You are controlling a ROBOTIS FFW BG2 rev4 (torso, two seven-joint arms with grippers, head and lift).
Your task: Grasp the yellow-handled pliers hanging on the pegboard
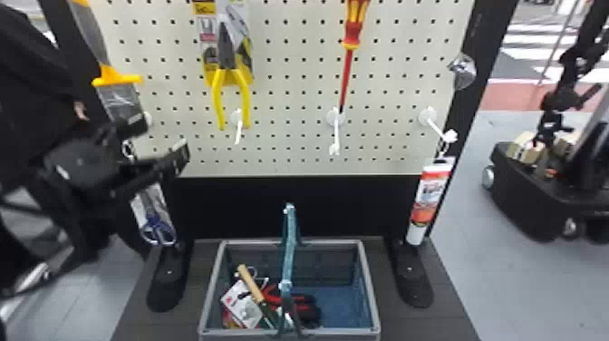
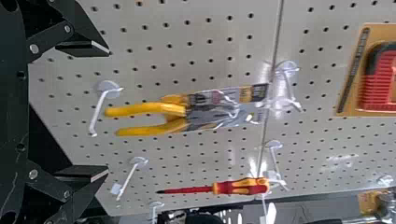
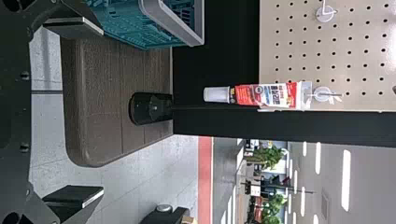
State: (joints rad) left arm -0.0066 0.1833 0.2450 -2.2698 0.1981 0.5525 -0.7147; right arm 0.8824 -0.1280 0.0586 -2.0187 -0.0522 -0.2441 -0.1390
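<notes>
Left claw (image 2: 93, 111) spread, facing pliers (image 2: 182, 114) on pegboard (image 1: 294, 68), well apart. Nothing gripped yet. Approach and closing are left to do.

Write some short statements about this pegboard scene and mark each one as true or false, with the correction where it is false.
1. The yellow-handled pliers hang on the pegboard. True.
2. The left tool is shut on the pliers. False: it is open and apart from them.
3. A red-and-yellow screwdriver hangs on the board, to the right of the pliers in the head view. True.
4. The basket under the board holds nothing. False: several tools lie in it.
5. The white tube lies in the basket. False: it hangs from a hook at the board's right edge.
6. The right tool is open and holds nothing. True.
</notes>
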